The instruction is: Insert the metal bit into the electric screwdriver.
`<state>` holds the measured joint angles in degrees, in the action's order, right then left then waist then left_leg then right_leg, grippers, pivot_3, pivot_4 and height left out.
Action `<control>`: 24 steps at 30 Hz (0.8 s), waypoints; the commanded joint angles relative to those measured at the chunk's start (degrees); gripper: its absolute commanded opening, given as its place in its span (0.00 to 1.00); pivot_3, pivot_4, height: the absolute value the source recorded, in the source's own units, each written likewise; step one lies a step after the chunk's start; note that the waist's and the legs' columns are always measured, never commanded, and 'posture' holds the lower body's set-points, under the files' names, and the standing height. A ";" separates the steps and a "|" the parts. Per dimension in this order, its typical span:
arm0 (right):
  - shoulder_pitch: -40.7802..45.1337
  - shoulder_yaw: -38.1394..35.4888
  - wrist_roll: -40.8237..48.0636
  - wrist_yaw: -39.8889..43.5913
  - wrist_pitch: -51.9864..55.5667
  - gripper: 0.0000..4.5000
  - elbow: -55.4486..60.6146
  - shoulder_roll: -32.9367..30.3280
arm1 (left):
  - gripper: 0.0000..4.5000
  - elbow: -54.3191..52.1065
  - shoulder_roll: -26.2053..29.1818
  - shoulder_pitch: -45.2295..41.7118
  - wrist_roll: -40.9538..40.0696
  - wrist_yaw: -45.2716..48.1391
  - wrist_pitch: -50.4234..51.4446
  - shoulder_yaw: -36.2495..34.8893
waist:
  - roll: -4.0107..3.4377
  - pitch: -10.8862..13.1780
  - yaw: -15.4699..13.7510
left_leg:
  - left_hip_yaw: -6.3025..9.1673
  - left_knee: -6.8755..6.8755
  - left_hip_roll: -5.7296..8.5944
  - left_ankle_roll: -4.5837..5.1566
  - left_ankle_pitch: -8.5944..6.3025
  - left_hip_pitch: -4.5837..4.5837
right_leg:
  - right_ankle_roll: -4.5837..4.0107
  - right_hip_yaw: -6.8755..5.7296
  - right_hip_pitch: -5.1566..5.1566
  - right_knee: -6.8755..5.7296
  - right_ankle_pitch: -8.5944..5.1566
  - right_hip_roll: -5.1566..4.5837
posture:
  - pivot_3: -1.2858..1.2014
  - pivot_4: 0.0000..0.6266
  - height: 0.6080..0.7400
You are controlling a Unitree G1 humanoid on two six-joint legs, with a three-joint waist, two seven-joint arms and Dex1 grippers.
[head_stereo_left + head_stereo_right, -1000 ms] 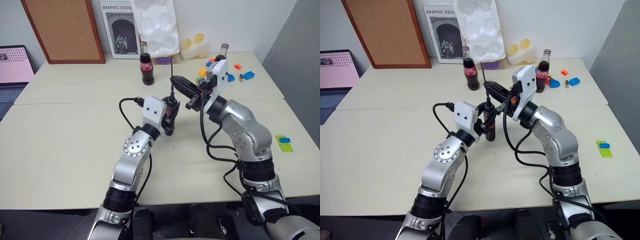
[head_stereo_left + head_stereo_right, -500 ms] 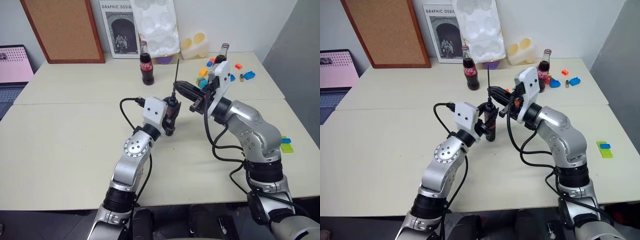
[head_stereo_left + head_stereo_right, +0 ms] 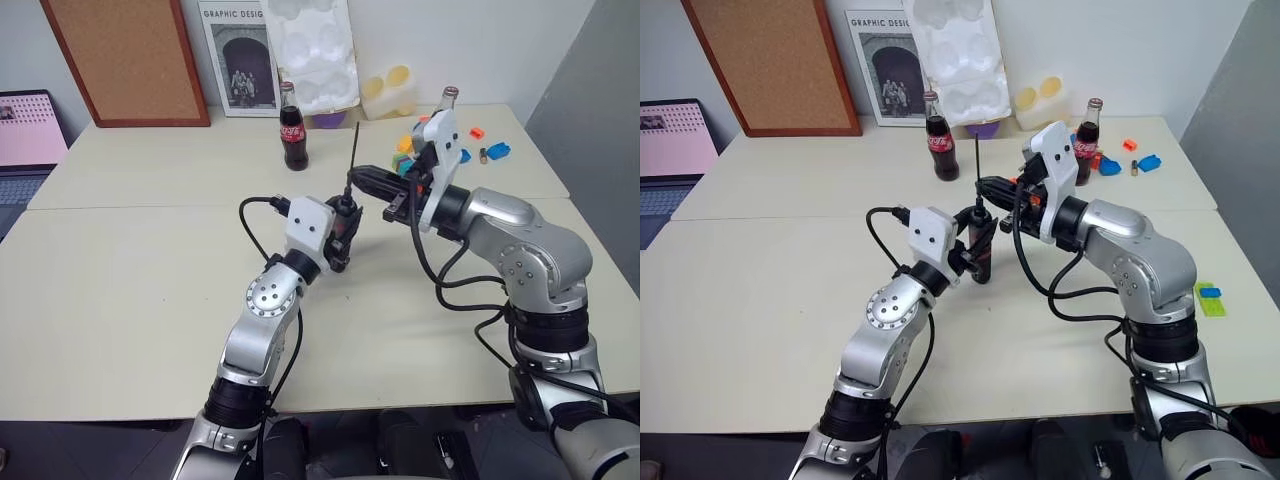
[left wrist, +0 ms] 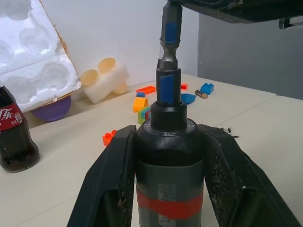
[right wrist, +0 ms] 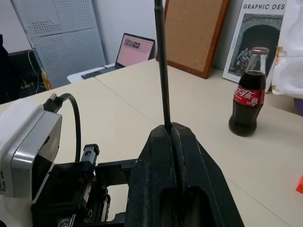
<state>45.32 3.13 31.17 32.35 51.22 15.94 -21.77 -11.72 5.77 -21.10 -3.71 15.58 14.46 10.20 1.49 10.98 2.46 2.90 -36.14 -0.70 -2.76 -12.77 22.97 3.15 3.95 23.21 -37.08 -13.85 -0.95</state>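
Observation:
My left gripper [image 3: 340, 238] is shut on the electric screwdriver [image 4: 169, 189], a black body with a red band, held upright with its narrow tip [image 4: 168, 90] pointing up. Straight above it stands the metal bit [image 4: 169, 38], a thin grey rod [image 3: 353, 150] marked with blue near its lower end. That end meets the mouth of the tip; how deep it sits I cannot tell. My right gripper [image 5: 173, 137] comes in level from the right [image 3: 360, 181] and is shut on the bit near its lower part, just above the screwdriver.
Two cola bottles [image 3: 291, 128] [image 3: 445, 105] stand behind the arms. Coloured bricks [image 3: 497, 150] lie at the back right and a green and blue brick [image 3: 1210, 297] near the right edge. A cork board, a poster and white foam lean on the wall; a laptop [image 3: 25, 135] sits far left.
My right arm has lifted and swung its elbow outward, and its gripper has levelled. The bit's top has tipped slightly right, its foot staying at the screwdriver tip. The left arm has kept still.

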 commanded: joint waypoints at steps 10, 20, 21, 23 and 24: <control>5.58 4.78 -0.12 6.56 5.41 0.00 -4.14 -4.78 | 0.37 -0.50 0.54 0.17 0.98 -0.27 -0.12 0.07 | -0.01 -0.01 0.00 | 0.01 0.01 0.00 0.00 0.00 -0.01 | 0.00 -0.01 -0.01 0.00 0.00 0.00 | 0.52 0.24 1.00; 9.14 6.37 -1.34 11.40 5.10 0.00 -9.30 -6.78 | 0.37 -0.06 0.61 -0.18 0.92 -0.32 -0.30 -0.11 | -0.01 -0.02 0.01 | 0.00 0.01 0.00 0.00 0.00 -0.01 | 0.00 -0.01 -0.01 0.01 0.00 0.00 | 0.52 0.24 1.00; 9.27 6.54 -1.38 11.81 5.07 0.00 -9.46 -6.94 | 0.37 -0.08 0.64 -0.16 0.95 -0.31 -0.31 -0.08 | -0.01 -0.02 0.01 | 0.01 0.01 0.00 0.00 0.00 -0.01 | 0.00 -0.02 -0.01 0.01 0.00 0.00 | 0.52 0.24 1.00; 9.61 7.14 -1.59 13.01 4.99 0.00 -9.93 -7.51 | 0.37 -0.12 0.67 -0.11 0.98 -0.32 -0.26 -0.07 | -0.01 -0.02 0.01 | 0.01 0.01 0.00 0.00 0.00 -0.01 | 0.00 -0.02 -0.01 0.01 0.00 0.00 | 0.52 0.24 1.00; 9.70 7.40 -1.75 13.52 4.90 0.00 -10.15 -7.79 | 0.37 -0.16 0.69 -0.08 0.97 -0.31 -0.24 -0.08 | -0.01 -0.02 0.00 | 0.01 0.01 0.00 0.00 0.00 -0.01 | 0.00 -0.02 -0.01 0.01 0.00 0.00 | 0.52 0.24 1.00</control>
<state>55.49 7.44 30.14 43.86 54.35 6.97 -28.78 -11.68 6.15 -21.13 -3.73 15.65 14.29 10.45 1.48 10.96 2.46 2.90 -36.13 -0.70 -2.76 -12.77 22.96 3.15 3.93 23.20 -37.07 -13.85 -0.96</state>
